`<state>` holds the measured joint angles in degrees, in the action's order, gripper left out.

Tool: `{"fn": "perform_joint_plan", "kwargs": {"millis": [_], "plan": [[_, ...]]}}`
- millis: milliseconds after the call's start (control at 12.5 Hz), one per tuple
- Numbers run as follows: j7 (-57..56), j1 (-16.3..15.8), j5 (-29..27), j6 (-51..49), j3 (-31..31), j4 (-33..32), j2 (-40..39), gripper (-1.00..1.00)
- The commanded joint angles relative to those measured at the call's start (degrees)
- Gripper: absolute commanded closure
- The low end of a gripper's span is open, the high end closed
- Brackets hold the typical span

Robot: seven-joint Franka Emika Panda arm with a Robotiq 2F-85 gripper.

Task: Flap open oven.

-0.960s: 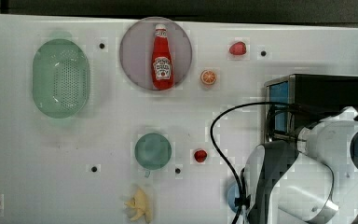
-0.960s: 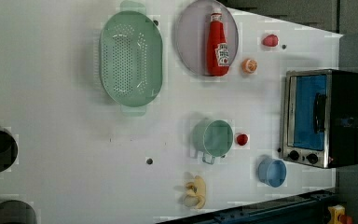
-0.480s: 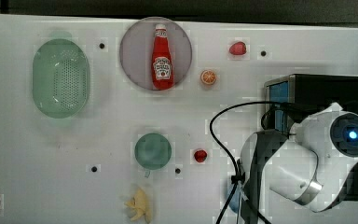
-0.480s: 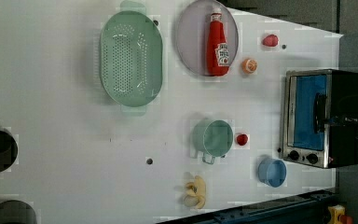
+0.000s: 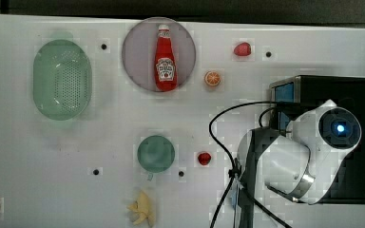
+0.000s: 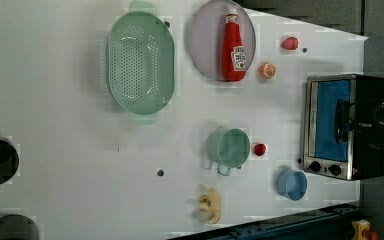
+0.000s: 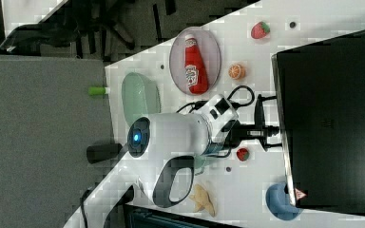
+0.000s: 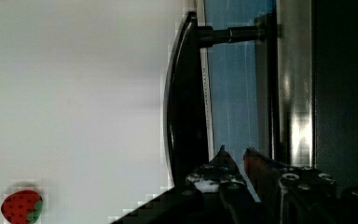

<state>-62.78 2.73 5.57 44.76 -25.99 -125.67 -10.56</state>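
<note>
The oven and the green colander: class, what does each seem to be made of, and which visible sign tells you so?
Oven: the front frame looks like polished metal, since it gleams silver; the door seems to be blue-tinted glass, and the casing is matte black, probably painted metal. Green colander: likely plastic, going by its even pastel colour, dull sheen and moulded holes.

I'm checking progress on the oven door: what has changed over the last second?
In the top view the arm has swung from the picture's lower right edge up over the oven. In the left view the gripper has come in over the blue door, by the bar handle. The door looks shut, as before. The ketchup bottle, colander and green cup have not moved.
</note>
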Motion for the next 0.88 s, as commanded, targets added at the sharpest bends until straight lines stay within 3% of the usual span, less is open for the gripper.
{"fn": "perform_joint_plan", "kwargs": {"millis": [80, 400, 880], "plan": [[-2.3, -0.8, -0.3, 0.4, 1.0, 0.6, 0.0, 0.65], [2.9, -2.9, 4.9, 0.4, 4.2, -0.6, -0.7, 0.65], [26.7, -6.2, 21.7, 0.4, 8.9, -3.3, -2.0, 0.65]]}}
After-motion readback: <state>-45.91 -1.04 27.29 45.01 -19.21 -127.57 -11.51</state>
